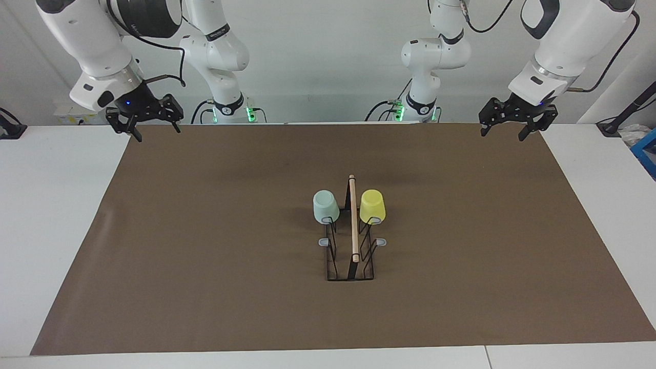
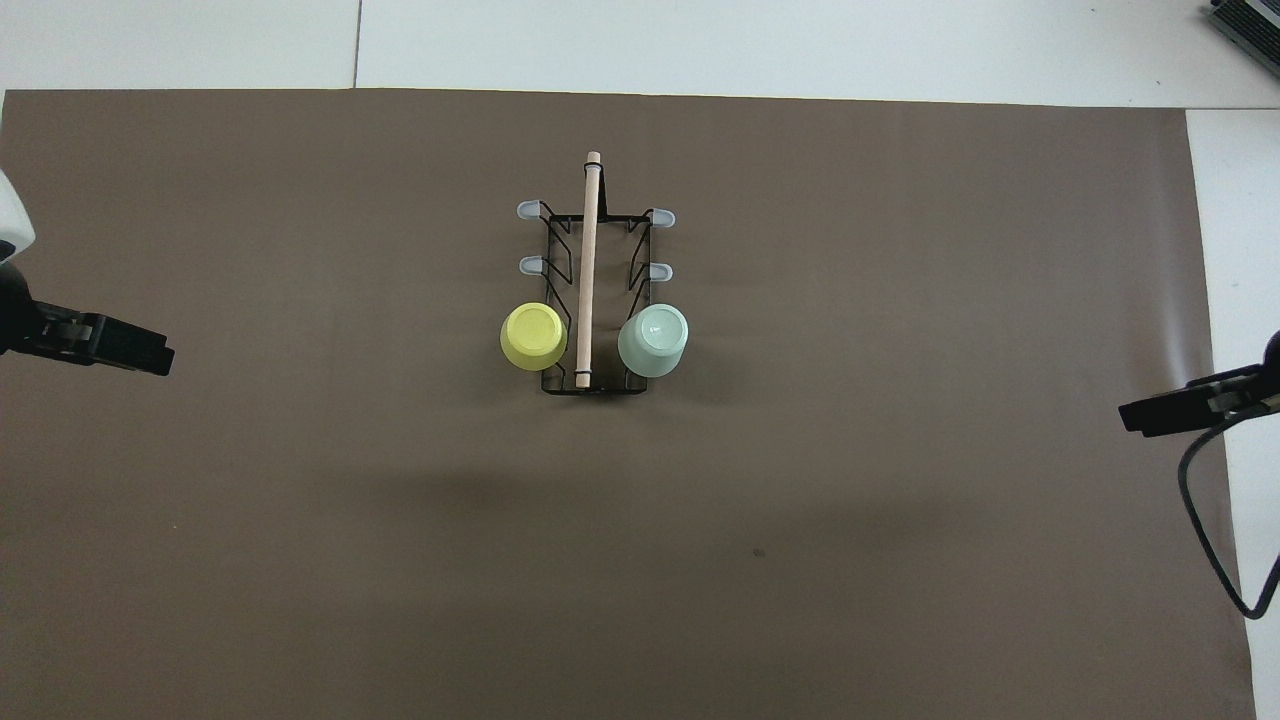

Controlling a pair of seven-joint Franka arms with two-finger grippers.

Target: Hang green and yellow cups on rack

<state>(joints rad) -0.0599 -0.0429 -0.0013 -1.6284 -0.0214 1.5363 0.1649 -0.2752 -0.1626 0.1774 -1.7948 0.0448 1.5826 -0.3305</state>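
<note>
This is a robotics lab. Two white Franka arms (image 1: 430,56) stand bolted at one end of a white table (image 1: 51,205) covered by a brown mat (image 1: 205,256), green status lights glowing at their bases. Cables trail along a bare white wall (image 1: 328,61), and cameras look down on the setup.
</note>
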